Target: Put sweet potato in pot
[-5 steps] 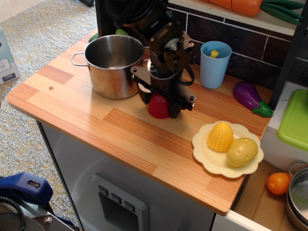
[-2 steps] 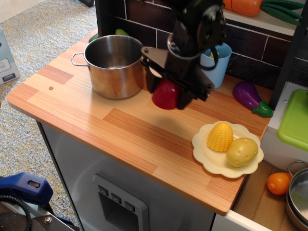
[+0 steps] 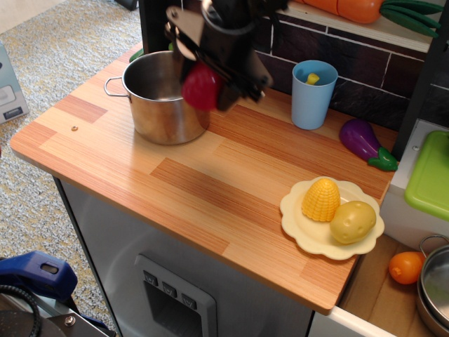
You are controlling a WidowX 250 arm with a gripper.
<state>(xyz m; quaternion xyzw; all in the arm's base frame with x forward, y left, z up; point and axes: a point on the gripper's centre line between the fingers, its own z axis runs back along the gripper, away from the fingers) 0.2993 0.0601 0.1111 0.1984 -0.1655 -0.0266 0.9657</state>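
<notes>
The sweet potato (image 3: 200, 87) is a small glossy red toy. My gripper (image 3: 205, 86) is shut on it and holds it in the air over the right rim of the pot. The pot (image 3: 160, 98) is a shiny steel cylinder with a loop handle, standing at the back left of the wooden counter. Its inside looks empty. The black arm reaches down from the top of the view.
A light blue cup (image 3: 313, 94) stands at the back by the dark tile wall. A purple eggplant (image 3: 361, 140) lies right of it. A cream plate (image 3: 309, 232) at the front right holds a yellow corn (image 3: 321, 199) and a tan potato (image 3: 353, 222).
My gripper has lifted the sweet potato off the counter and carried it up and left, from right of the pot to above the pot's right rim.
</notes>
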